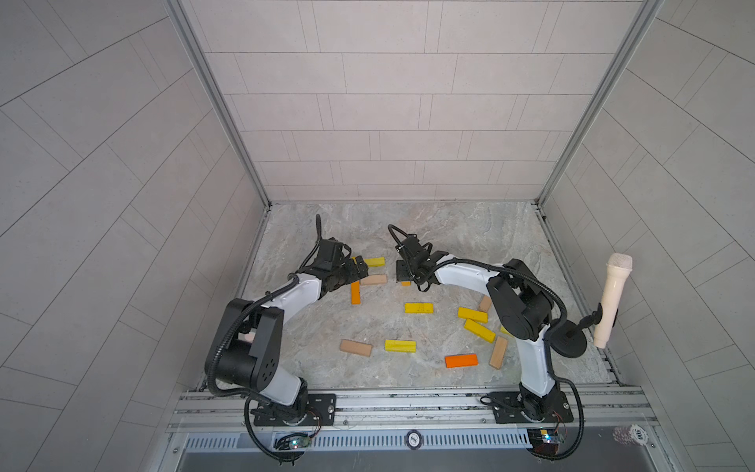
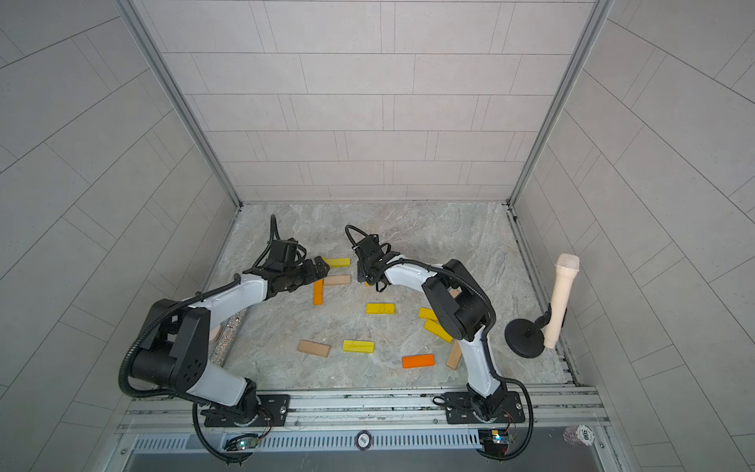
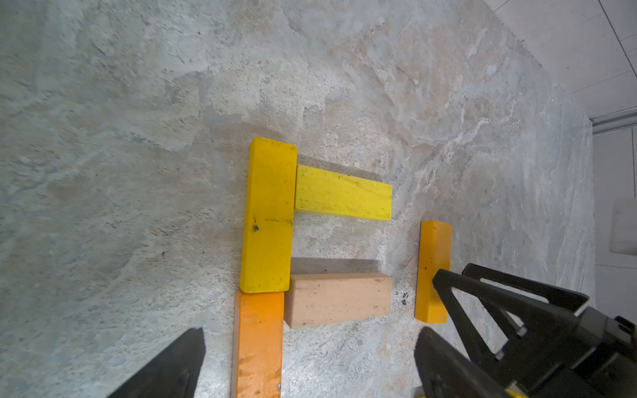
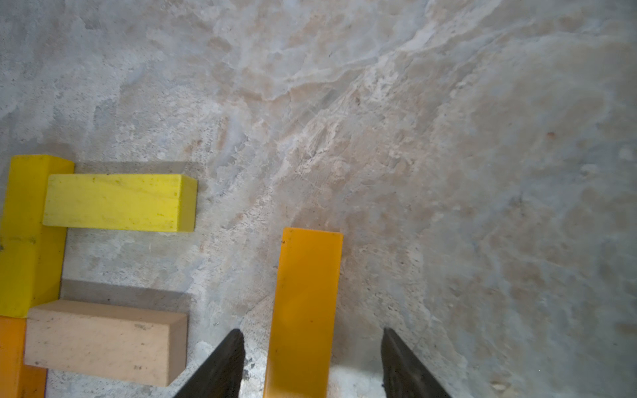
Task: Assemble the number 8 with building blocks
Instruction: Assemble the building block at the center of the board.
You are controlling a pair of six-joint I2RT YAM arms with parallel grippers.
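On the marbled tabletop (image 4: 448, 138), right gripper (image 4: 312, 330) straddles an orange bar (image 4: 305, 275), not touching; left gripper (image 3: 312, 330) gapes wide.

A front-corner chip (image 1: 637, 434) reads 500.

Your marbled stone tabletop (image 1: 470, 245) is carrying scattered yellow, orange and tan wooden blocks (image 1: 418, 307), a black stand base (image 1: 568, 341) sitting near its right edge.

I see a cream microphone (image 1: 612, 300) leaning on its black round stand (image 1: 568, 342) at the marble tabletop's (image 1: 449, 233) right edge. In a top view, a glittery silver cylinder (image 2: 228, 335) lies along the left wall.
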